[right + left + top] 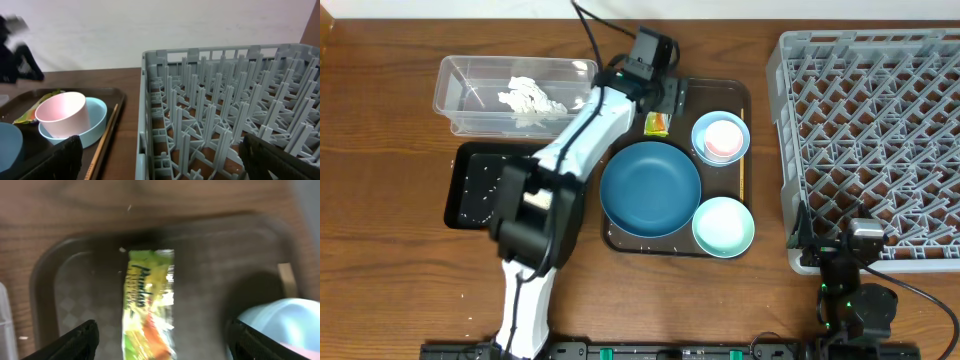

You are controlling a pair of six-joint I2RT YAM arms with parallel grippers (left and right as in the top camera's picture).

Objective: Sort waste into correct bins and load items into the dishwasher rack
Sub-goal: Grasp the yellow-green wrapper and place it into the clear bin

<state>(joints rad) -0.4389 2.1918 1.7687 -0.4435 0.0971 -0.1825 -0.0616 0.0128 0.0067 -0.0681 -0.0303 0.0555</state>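
Left wrist view: the left gripper [161, 342] hangs with jaws spread wide and empty either side of the snack wrapper [149, 305], which lies flat on the brown tray [60, 285] near the light-blue bowl [280, 325]. Its long axis points straight away from the camera, so its narrow width faces the fingers. Waste-sorting looks in hand — next, a drop and a pinch. The right gripper [170, 162], jaws likewise apart, waits by the dishwasher rack [225, 100]
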